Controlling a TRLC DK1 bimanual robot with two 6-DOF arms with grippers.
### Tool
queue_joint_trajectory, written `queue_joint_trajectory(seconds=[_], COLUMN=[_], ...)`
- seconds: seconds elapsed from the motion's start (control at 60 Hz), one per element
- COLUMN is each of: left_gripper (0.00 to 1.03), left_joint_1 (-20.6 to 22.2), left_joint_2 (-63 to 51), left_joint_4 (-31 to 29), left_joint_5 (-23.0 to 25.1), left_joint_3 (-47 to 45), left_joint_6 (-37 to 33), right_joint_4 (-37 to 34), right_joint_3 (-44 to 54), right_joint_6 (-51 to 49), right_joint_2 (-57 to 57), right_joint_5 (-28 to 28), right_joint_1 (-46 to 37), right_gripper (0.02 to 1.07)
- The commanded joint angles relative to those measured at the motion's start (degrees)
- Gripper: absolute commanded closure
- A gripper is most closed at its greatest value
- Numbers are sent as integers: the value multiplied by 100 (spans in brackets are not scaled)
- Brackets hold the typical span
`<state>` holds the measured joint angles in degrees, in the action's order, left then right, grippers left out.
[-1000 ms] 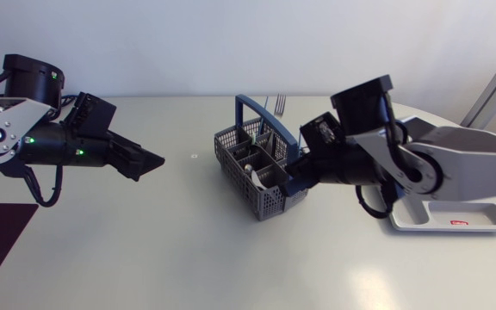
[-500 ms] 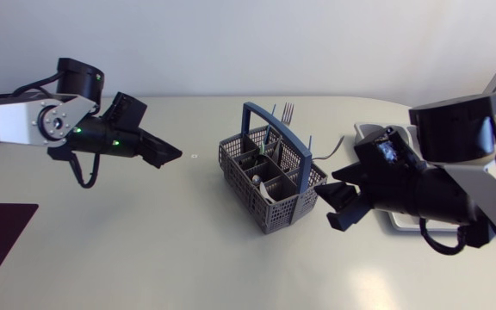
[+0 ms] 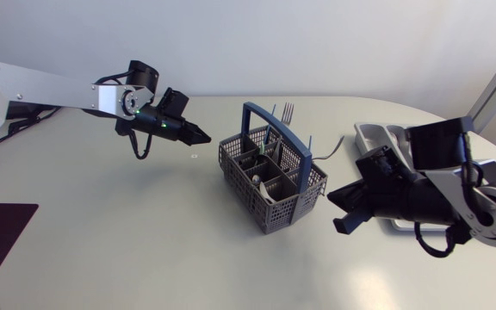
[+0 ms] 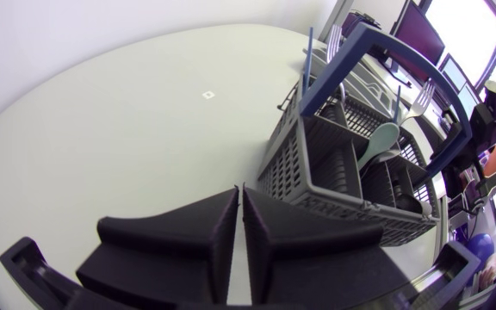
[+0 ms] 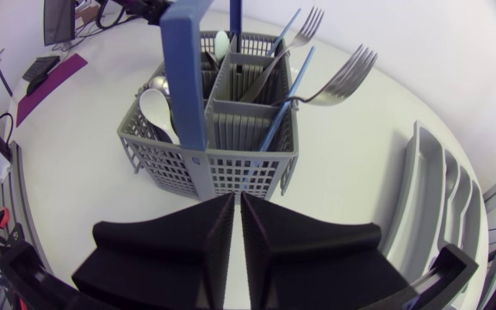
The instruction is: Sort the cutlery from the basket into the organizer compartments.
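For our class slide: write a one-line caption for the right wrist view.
Shut right gripper faces the grey cutlery basket, forks standing inside, organizer beside it.

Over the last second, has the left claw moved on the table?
Yes. In the head view the left claw has passed from short of the small white mark to beyond it, ending nearer the basket.

Silver-grey links (image 3: 46,86), black joints (image 3: 140,73), black cables (image 3: 136,145), green lights (image 3: 130,108), matte wedge fingers (image 4: 175,245).

basket (image 3: 269,211): grey, blue handle, upright, mid-table | cutlery (image 3: 288,112): standing inside | organizer (image 3: 375,133): grey, right
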<state>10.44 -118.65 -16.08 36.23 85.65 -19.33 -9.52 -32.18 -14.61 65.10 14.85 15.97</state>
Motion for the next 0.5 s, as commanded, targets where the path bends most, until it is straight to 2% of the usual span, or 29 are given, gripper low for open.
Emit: queue_joint_trajectory(seconds=[0.0, 0.233, 0.3, 0.483], left_gripper=[100, 100, 100, 100], left_joint_1=[143, 398, 450, 415], left_joint_2=[-246, -510, -492, -150], left_joint_4=[-80, -475, -774, -1073], left_joint_5=[174, 631, 728, 921], left_joint_3=[277, 435, 409, -39], left_joint_6=[17, -378, -633, -1055], right_joint_4=[222, 829, 917, 1189], right_joint_3=[-165, -499, -622, -789], right_joint_6=[116, 275, 319, 327], right_joint_2=[468, 1330, 1532, 1831], right_joint_5=[9, -9, -97, -97], right_joint_1=[12, -15, -23, -59], right_gripper=[97, 97, 97, 97])
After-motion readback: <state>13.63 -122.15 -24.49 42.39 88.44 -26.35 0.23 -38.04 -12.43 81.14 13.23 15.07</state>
